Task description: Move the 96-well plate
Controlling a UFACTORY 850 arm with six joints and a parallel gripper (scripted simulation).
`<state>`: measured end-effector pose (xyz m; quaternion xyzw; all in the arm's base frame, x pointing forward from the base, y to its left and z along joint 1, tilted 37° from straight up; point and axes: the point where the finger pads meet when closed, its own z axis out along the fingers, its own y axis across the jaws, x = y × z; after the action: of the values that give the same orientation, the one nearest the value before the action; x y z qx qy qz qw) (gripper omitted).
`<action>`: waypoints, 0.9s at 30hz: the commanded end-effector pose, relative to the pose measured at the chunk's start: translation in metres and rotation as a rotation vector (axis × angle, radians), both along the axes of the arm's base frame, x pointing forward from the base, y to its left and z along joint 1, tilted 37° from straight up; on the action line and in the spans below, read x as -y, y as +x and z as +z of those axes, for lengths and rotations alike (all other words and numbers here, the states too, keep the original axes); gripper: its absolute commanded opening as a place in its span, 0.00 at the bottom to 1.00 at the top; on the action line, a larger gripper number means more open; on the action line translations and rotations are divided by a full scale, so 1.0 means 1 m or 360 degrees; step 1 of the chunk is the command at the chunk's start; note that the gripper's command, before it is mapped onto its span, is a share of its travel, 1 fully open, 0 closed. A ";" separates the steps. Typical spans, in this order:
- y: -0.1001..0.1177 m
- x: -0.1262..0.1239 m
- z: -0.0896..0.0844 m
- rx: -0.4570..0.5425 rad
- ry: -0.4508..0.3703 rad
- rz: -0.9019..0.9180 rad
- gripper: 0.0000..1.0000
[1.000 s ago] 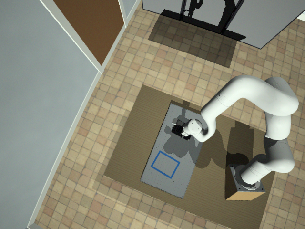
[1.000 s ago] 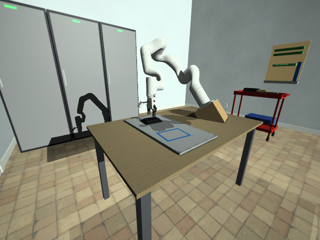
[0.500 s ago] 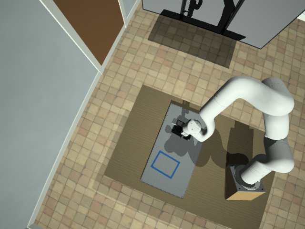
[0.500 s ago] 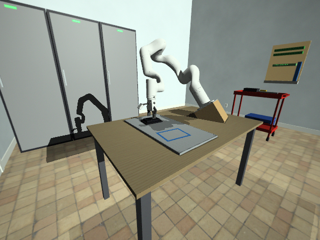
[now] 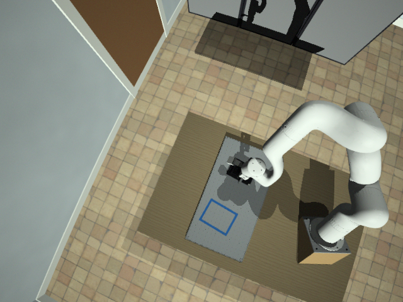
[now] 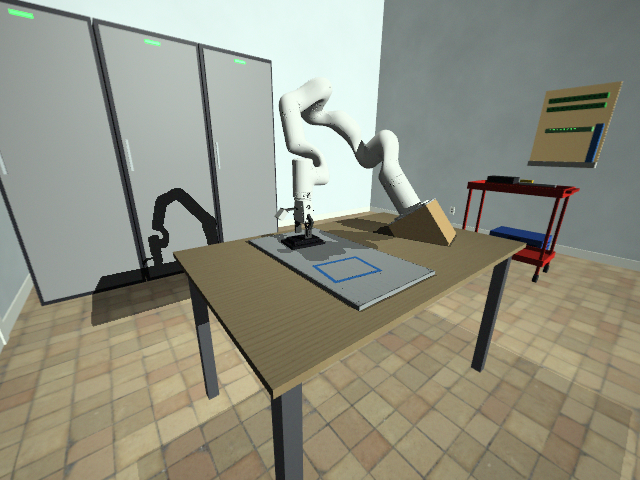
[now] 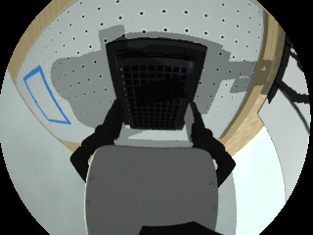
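Note:
The dark 96-well plate sits in its black nest on the grey deck; it also shows in the exterior view and partly under the wrist in the top view. My gripper is open, just above the plate, with one finger at each long side near the plate's near end. The fingers do not touch the plate. In the exterior view the gripper hangs straight down over the plate. The blue taped outline B1 lies on the deck, apart from the plate, and shows at the left in the wrist view.
The deck lies on a wooden table. The arm's base stands on a tan wedge block at the table's far side. Grey cabinets stand behind the table, and a red cart stands to the right.

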<state>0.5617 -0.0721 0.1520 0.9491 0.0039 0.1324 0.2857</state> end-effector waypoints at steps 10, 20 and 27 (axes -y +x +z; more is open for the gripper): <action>0.003 0.004 -0.005 0.0003 0.0000 0.0001 1.00; 0.004 0.007 -0.010 0.0002 0.0000 0.0001 1.00; 0.005 0.008 -0.012 0.0003 0.0000 0.0001 1.00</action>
<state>0.5656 -0.0804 0.1397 0.9491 0.0039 0.1324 0.2857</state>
